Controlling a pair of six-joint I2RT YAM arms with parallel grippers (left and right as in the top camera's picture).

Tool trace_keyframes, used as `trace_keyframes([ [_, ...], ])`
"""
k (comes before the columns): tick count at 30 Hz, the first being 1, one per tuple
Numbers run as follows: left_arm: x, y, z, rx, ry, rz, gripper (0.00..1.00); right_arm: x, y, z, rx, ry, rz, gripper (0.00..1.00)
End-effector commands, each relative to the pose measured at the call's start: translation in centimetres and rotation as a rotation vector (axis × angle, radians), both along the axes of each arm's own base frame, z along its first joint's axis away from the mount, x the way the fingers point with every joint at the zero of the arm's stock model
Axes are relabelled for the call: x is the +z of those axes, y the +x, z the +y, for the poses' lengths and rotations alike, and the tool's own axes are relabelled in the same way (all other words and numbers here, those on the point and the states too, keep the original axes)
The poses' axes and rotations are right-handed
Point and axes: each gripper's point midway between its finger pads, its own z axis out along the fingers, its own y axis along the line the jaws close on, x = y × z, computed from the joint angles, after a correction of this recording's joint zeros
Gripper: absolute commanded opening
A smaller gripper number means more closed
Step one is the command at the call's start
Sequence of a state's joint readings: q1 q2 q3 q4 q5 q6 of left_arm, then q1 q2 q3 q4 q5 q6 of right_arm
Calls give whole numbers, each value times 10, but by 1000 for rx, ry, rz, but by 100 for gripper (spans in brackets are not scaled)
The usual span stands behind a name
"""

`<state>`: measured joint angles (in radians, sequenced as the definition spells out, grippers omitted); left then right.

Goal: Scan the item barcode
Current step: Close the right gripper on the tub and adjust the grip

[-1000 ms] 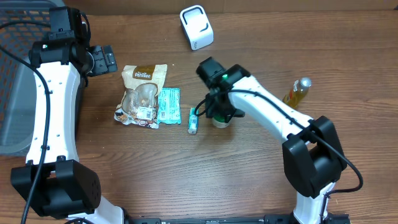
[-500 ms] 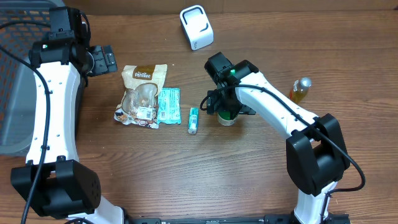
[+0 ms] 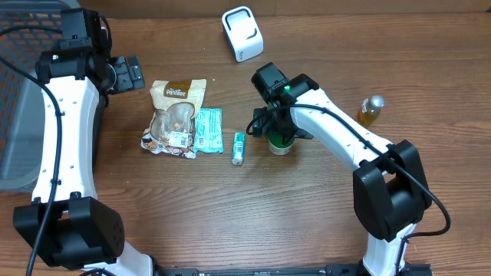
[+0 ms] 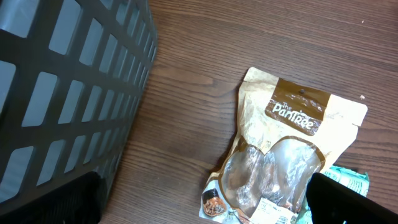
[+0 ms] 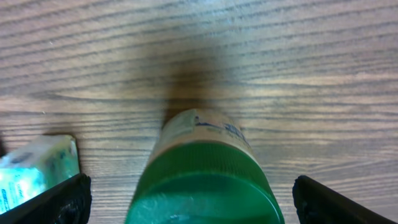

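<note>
**A:** Overhead first. Where is the right claw point(image 3: 278, 135)?

**B:** It is above a green-capped pale jar point(image 3: 281, 146), which stands upright on the brown wooden desk point(image 3: 230, 215). The jaws are spread, so the jar is released. A small teal tube point(image 3: 238, 148) lies just beside the claw, and a white box-shaped scanner point(image 3: 242, 33) sits well beyond it.

**A:** And the left claw point(image 3: 126, 74)?

**B:** It is released too, with a brown-and-cream snack pouch point(image 3: 176, 115) near it.

**A:** The left wrist view?

**B:** The left claw point(image 4: 199, 205) is wide open and empty. The pouch point(image 4: 286, 162) lies ahead of it, towards one finger. A dark plastic lattice basket point(image 4: 62, 93) is on the other side.

**A:** The right wrist view?

**B:** The jar point(image 5: 205, 180) stands between the fingers of the right claw point(image 5: 199, 202). I can see a gap on each side, so nothing is gripped. The tube point(image 5: 34, 168) lies just outside one finger.
</note>
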<state>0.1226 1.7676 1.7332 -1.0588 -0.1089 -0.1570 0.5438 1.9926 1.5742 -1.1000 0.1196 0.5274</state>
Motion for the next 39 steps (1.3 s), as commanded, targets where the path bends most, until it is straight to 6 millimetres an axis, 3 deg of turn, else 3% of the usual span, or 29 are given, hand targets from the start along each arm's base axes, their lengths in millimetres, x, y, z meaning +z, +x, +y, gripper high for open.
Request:
trace_keyframes([
  [1,7,1,6,11,16,-15,100,-2,-4,-2,-6,1,23,100],
  [9,7,1,6,11,16,-15,100,-3,-15,9,6,63,79,100],
  [16,7,1,6,11,16,-15,100,-7,-9,-1,0,9,54,99],
  [21,7,1,6,11,16,-15,100,-8,-11,-2,-2,8,71,88],
  [24,7,1,6,11,16,-15,100,-9,-13,-1,0,9,75,75],
  [27,7,1,6,11,16,-15,100,-9,-17,2,3,30,97,72],
  [34,7,1,6,11,16,-15,100,-9,-26,7,1,61,141,72],
  [39,7,1,6,11,16,-15,100,-9,-26,5,0,56,139,93],
])
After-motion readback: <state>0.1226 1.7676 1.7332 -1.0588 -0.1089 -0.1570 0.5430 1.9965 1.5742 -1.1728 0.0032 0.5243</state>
